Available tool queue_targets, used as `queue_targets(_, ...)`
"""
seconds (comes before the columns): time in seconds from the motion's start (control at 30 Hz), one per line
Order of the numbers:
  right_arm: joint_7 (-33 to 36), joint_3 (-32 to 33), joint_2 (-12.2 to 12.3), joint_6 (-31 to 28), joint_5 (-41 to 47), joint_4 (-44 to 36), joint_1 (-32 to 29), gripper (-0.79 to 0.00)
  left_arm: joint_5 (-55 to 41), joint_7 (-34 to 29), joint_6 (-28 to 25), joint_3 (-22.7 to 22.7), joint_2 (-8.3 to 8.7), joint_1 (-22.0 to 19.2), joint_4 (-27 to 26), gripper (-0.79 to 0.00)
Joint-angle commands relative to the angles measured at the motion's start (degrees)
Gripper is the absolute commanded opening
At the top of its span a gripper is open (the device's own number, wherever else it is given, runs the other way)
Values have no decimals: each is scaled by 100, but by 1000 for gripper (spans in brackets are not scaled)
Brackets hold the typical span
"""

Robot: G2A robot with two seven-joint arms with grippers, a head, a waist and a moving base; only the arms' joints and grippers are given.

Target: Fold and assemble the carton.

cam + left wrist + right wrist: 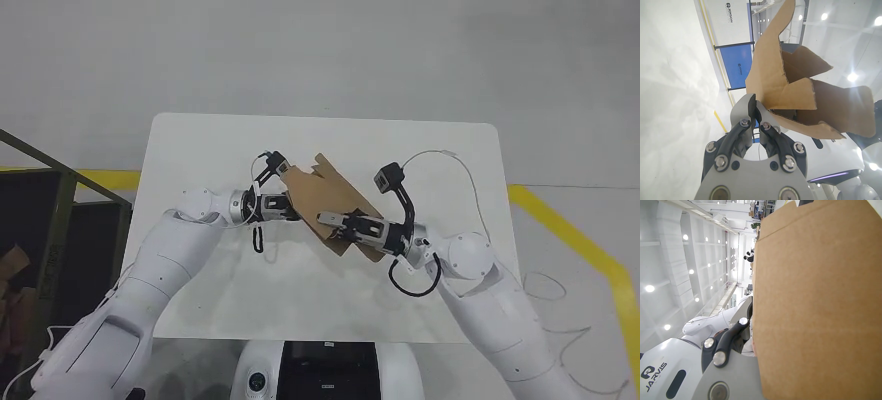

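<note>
A brown cardboard carton (335, 190) is held above the middle of the white table (200, 290), partly unfolded, with loose flaps spreading out. My left gripper (290, 208) comes at it from the left. In the left wrist view this gripper (754, 108) is shut on the corner of a flap of the carton (768, 79). My right gripper (332, 220) lies across the carton's near side. In the right wrist view a flat panel of the carton (814, 294) sits in this gripper (753, 310). One finger (745, 311) presses its edge and the other is hidden behind the panel.
A dark green frame (45, 190) with cardboard scraps stands off the table's left edge. A thin white cable (470, 190) loops over the table's right side. Yellow floor tape (570, 230) runs to the right. Bare tabletop lies all around the arms.
</note>
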Motion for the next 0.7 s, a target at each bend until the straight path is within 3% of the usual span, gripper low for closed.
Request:
queue_targets(0.0, -24, -2, 1, -8, -42, -4, 1, -785, -2, -8, -1, -12, -6, 3, 0, -785)
queue_targets(0.37, -217, 424, 95, -169, -690, 149, -24, -785, -10, -43, 27, -376, 62, 103, 38, -785)
queue_targets(0.67, 627, 780, 194, -471, -404, 450, 39, -785, 214, -221, 152, -974, 260, 243, -105, -785)
